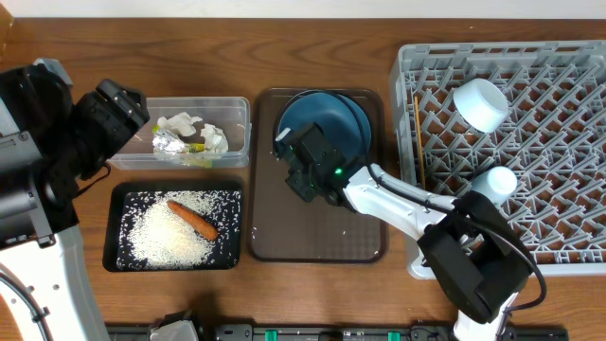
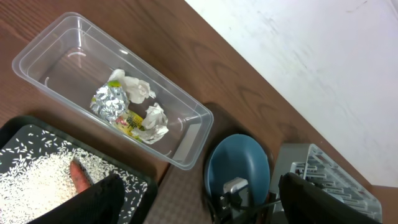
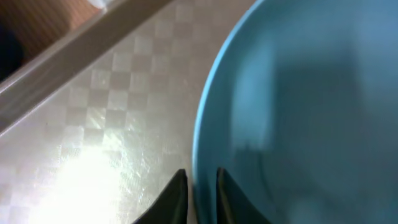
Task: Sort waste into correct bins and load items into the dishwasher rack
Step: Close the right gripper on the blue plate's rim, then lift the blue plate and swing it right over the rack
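Blue plate [image 1: 322, 118] lies at the far end of the brown serving tray [image 1: 317, 242], in the middle of the table. The right gripper [image 3: 200, 199] is at the plate's near left rim. In the right wrist view its two dark fingers [image 3: 174, 199] stand close together with the rim between them, so it is pinching the plate edge. The left gripper [image 2: 200, 186] hangs over the left side of the table with its fingers spread wide and nothing between them. Below it the clear tub [image 1: 237, 109] holds crumpled white paper [image 1: 180, 123] and a silver and yellow-green wrapper [image 1: 170, 144]. Just in front of the tub, the black tray [image 1: 114, 227] holds white rice [image 1: 161, 237] with an orange carrot [image 1: 194, 220] lying on top of it. On the right stands the grey dishwasher rack [image 1: 568, 152]. Thin chopsticks [image 1: 418, 133] lie along its left side, and two pale vessels [image 1: 481, 104] are also in it; whether these are cups or bowls I cannot tell.
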